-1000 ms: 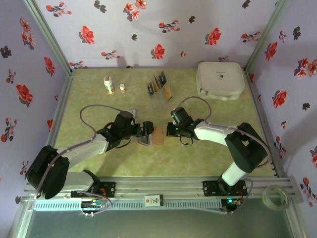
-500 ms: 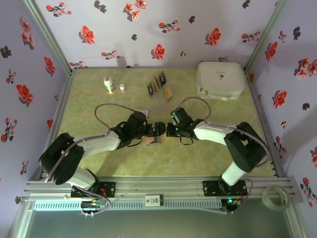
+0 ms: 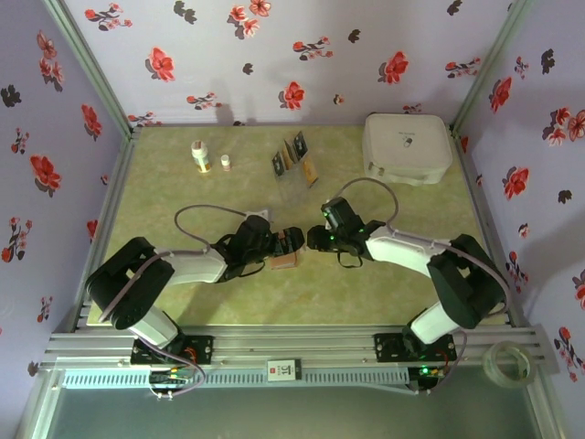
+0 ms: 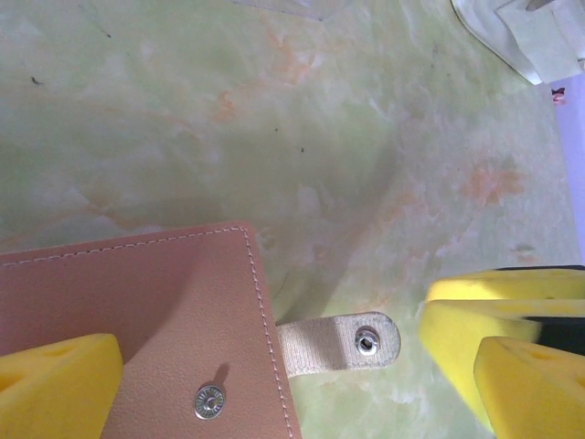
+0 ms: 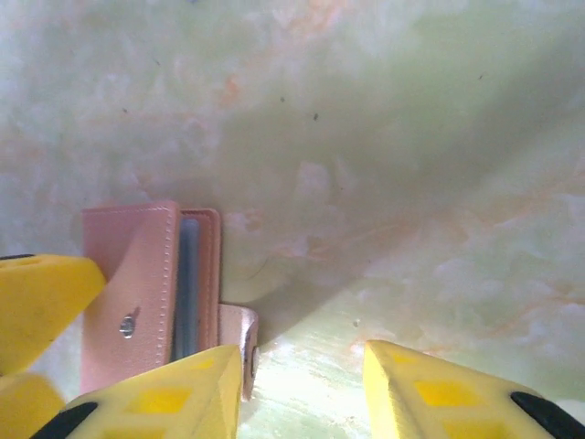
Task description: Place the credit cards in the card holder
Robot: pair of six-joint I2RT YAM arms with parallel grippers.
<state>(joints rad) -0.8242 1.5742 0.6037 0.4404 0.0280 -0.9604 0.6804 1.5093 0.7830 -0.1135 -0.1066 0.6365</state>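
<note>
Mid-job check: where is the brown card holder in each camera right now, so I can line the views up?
Top external: the card holder lies near the middle of the table, towards the front.
Left wrist: lower left, lying flat, stitched cover up.
Right wrist: lower left, with grey-blue lining showing along its edge.
Shared landmark: its pale snap strap sticks out in both wrist views but is too small to make out from above.

The left arm [image 3: 192, 265] and right arm [image 3: 407, 247] stretch low and inward from their bases, wrists almost meeting in the middle. The left gripper [image 3: 291, 240] has its yellow fingers [image 4: 55, 384] spread wide. The right gripper [image 3: 316, 240], facing it, shows yellow fingers [image 5: 439, 389] partly parted.
</note>
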